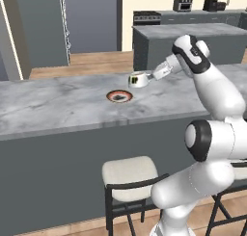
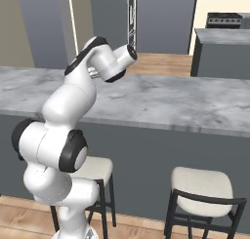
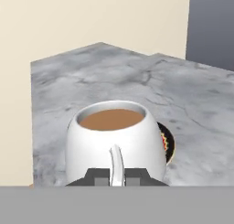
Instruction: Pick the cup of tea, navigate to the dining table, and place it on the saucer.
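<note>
End effector [image 3: 117,177]: its two dark tips are being pressed together on the thin handle of the cup of tea [image 3: 115,141], which is being pinched between them.
Cup of tea: it is being carried upright and level above the surface, likely so that the brown tea is kept from spilling; in the left base view the cup [image 1: 137,79] is being held clear of the marble, not resting on it.
Saucer [image 1: 119,96]: it is lying flat on the surface at about 7 o'clock from the cup, near but apart; in the hand view its rim [image 3: 167,143] is peeking out at 3 o'clock behind the cup.
Dining table [image 1: 58,105]: its grey marbled surface is being reached over by the arm.
Step judged: the cup is being brought toward the saucer and is not yet set down.
Stools [image 1: 129,175]: they are standing below the surface edge, untouched.
</note>
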Controlling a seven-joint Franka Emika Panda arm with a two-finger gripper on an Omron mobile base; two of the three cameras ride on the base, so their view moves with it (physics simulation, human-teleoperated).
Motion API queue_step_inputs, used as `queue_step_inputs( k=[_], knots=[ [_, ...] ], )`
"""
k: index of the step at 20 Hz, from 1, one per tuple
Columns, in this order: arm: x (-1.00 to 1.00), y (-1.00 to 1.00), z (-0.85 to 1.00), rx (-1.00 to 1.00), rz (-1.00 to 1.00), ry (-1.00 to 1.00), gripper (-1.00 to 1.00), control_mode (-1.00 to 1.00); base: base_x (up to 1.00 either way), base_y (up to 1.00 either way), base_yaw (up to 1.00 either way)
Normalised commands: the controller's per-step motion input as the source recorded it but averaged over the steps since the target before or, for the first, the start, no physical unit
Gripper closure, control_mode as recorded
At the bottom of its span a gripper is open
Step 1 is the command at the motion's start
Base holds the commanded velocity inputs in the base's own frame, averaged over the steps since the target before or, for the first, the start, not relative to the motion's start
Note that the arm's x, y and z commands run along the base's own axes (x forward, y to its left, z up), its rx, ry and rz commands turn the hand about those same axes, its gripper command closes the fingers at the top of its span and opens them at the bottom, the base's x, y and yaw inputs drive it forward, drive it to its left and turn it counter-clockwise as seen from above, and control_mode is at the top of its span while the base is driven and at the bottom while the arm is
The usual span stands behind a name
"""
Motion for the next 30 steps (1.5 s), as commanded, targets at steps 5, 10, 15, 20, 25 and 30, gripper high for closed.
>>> queue_step_inputs(
  k=[5, 10, 15, 20, 25, 30],
  knots=[
    [0.27, 0.31, -0.3, 0.03, 0.0, 0.03, 1.0, -1.0, 0.0, 0.0, 0.0],
    [0.52, 0.23, -0.08, 0.16, 0.0, -0.03, 1.0, -1.0, 0.0, 0.0, 0.0],
    [0.58, 0.04, -0.35, 0.03, 0.0, 0.03, 1.0, -1.0, 0.0, 0.0, 0.0],
    [0.29, 0.0, -0.27, 0.0, 0.0, 0.0, 1.0, -1.0, 0.0, 0.0, 0.0],
    [-0.02, 0.11, -0.11, 0.0, 0.01, -0.08, 1.0, -1.0, 0.0, 0.0, 0.0],
    [-0.05, 0.32, -0.22, 0.0, 0.04, -0.15, 1.0, -1.0, 0.0, 0.0, 0.0]
  ],
)
